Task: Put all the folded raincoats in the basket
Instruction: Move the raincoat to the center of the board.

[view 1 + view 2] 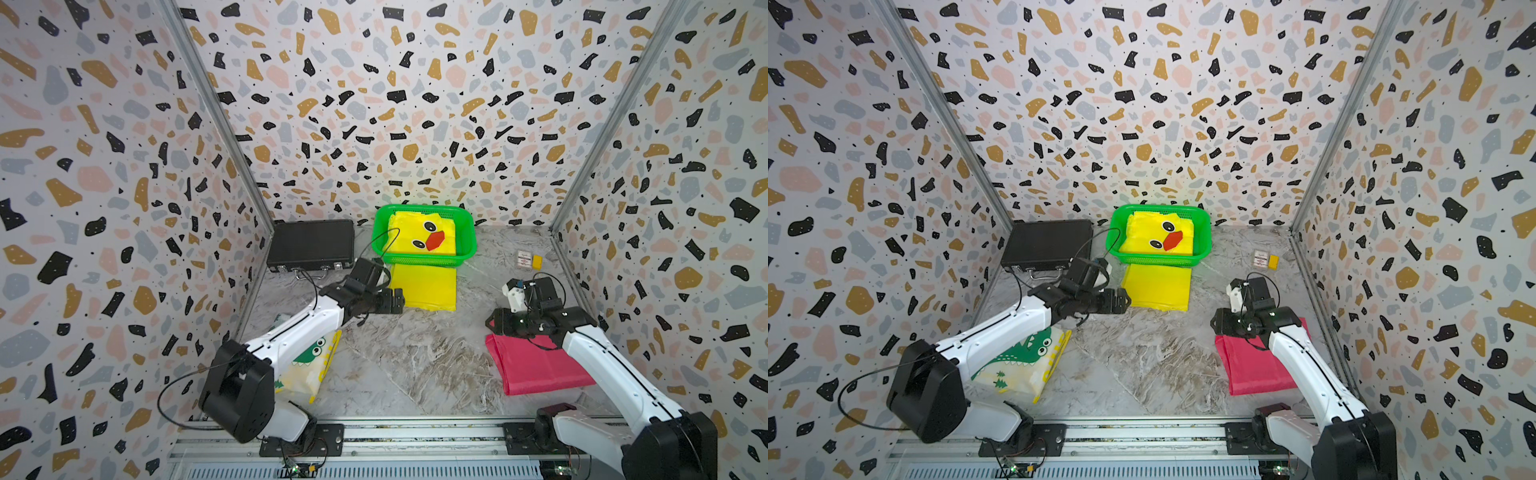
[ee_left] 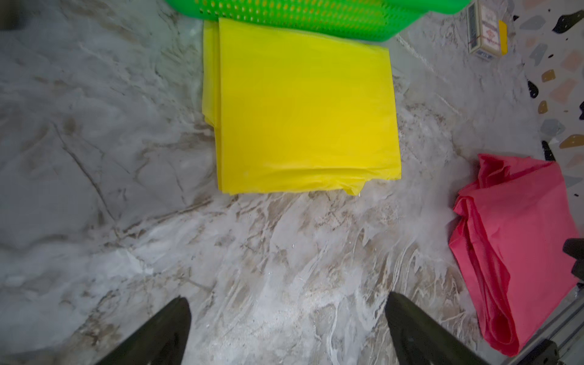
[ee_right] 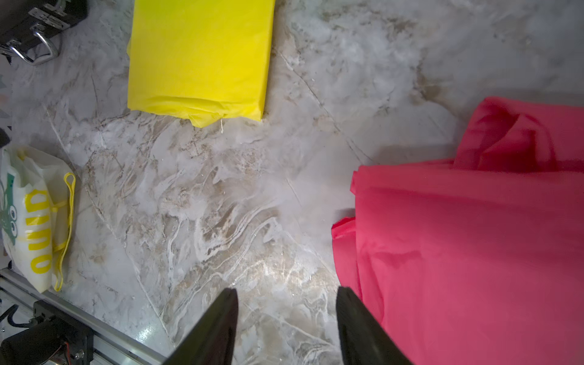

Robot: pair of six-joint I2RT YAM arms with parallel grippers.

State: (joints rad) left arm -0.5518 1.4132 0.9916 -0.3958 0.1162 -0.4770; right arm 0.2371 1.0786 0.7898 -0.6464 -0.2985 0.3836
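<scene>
Left wrist view: my left gripper (image 2: 287, 297) gapes wide and empty, the folded plain-yellow plastic raincoat (image 2: 303, 107) straight ahead, upper centre.
Its folded edge faces my jaws and its far edge meets the bright green mesh plastic basket (image 2: 284, 19). This gripper is the nearer, I judge. Right gripper (image 3: 287, 290) half-spread, empty.
</scene>
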